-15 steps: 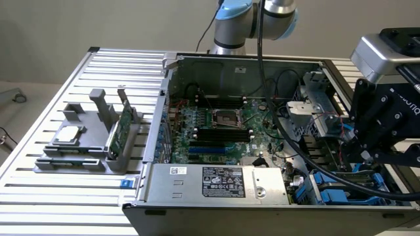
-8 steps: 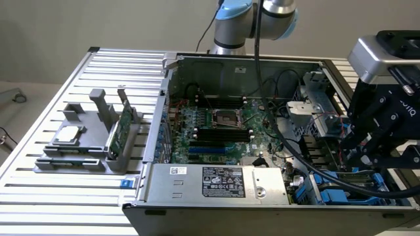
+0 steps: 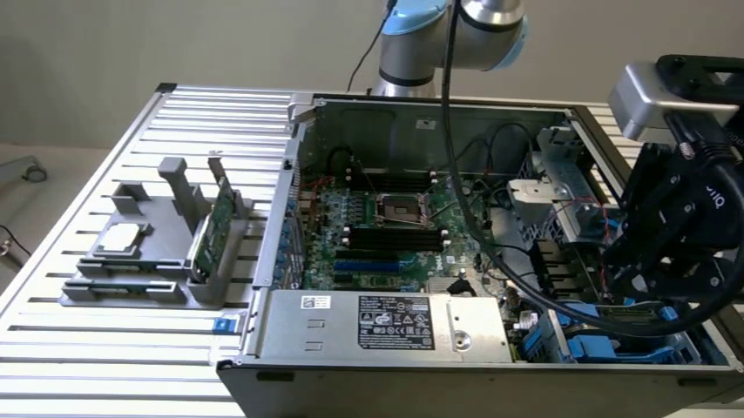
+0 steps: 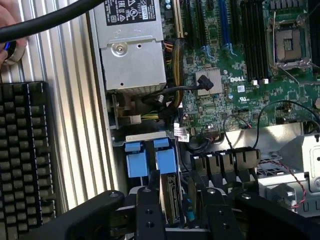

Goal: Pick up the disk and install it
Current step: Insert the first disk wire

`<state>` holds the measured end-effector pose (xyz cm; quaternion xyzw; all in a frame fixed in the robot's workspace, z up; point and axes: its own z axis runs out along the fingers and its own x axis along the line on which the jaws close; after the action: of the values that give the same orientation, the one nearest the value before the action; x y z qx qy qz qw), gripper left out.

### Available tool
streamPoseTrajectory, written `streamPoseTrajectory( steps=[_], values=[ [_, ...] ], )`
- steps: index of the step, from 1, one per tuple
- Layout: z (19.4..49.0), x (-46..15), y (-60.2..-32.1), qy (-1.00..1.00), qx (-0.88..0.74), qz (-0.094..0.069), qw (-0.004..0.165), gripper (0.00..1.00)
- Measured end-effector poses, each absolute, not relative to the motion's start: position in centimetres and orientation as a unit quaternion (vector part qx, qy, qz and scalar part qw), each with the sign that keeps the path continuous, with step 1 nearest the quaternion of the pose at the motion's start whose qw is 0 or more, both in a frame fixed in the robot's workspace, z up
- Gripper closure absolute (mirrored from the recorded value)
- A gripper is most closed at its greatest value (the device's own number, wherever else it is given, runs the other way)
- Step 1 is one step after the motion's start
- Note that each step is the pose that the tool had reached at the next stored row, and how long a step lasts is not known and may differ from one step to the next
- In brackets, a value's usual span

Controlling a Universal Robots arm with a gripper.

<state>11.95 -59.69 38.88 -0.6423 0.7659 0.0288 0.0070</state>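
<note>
The gripper [image 4: 173, 176] hangs low over the drive bay at the near corner of the open computer case [image 3: 270, 261], on the exterior view's right. Its two black fingers [image 4: 148, 202] are spread and straddle the disk [image 4: 170, 197]. The disk stands on edge down in the bay, between the fingers. One finger sits just beside one face of the disk, and a narrow dark gap shows between the other face and the other finger, so the jaws are apart and not pinching it. Blue plastic tabs [image 4: 137, 162] sit at the end of the bay, just past the fingertips, and the disk's edge runs up to them. Beyond the bay, the green motherboard [image 3: 384, 231] covers the floor of the case, with the processor socket [image 3: 402, 207] near its middle. A silver power supply [image 3: 384, 324] with a black-and-white label lies along the near wall of the case, left of the drive bay in the exterior view. A thick black cable [image 3: 459, 174] hangs down across the motherboard. The case rests on a ribbed aluminium table [image 3: 93, 348]. Well apart from it, on the exterior view's left, a grey fixture [image 3: 152, 279] carries a small square silver chip [image 3: 122, 237] and a thin green circuit card [image 3: 207, 233] standing upright. In the wrist view, a black keyboard [image 4: 25, 165] lies on the table beside the case.
</note>
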Motion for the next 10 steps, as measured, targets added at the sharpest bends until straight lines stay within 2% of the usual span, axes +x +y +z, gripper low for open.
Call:
streamPoseTrajectory(
  steps=[10],
  values=[
    [38.64, 11.94, -59.69, 0.821, -0.57, 0.028, 0.01, 0.64]
  ],
)
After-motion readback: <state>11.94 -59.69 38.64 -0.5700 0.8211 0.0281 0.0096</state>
